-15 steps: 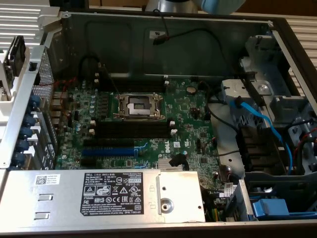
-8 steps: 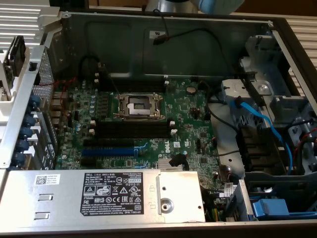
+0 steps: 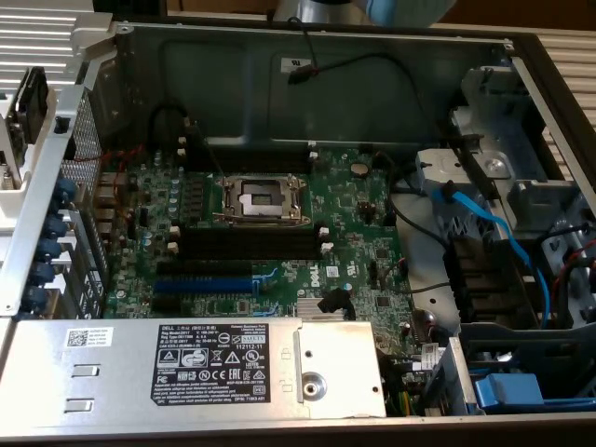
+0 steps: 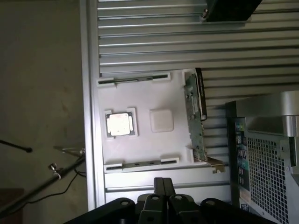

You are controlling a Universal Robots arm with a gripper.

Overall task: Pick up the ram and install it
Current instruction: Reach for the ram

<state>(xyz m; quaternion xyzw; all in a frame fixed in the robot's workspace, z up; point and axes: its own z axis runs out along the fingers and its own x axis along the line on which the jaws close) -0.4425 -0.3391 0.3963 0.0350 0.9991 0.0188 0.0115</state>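
- The hand [image 4: 163, 183] is clenched shut with nothing in it, hanging over the ribbed tabletop [image 4: 187, 37] right by the white tray [image 4: 140, 144].
- The ram [image 4: 133, 79] looks like the thin dark stick sitting on edge along the tray's far side, well apart from the hand.
- A CPU chip [image 4: 120, 124] lies in the same tray.
- The black memory slots [image 3: 247, 244] sit beside the CPU socket [image 3: 261, 197].

1. My table [image 4: 163, 42]: ribbed aluminium slats, pale grey, evenly lit.
2. Floor [image 4: 37, 70] past its edge: dull brown-grey, dimmer than the table.
3. Thin dark stand legs [image 4: 55, 173] on that floor.
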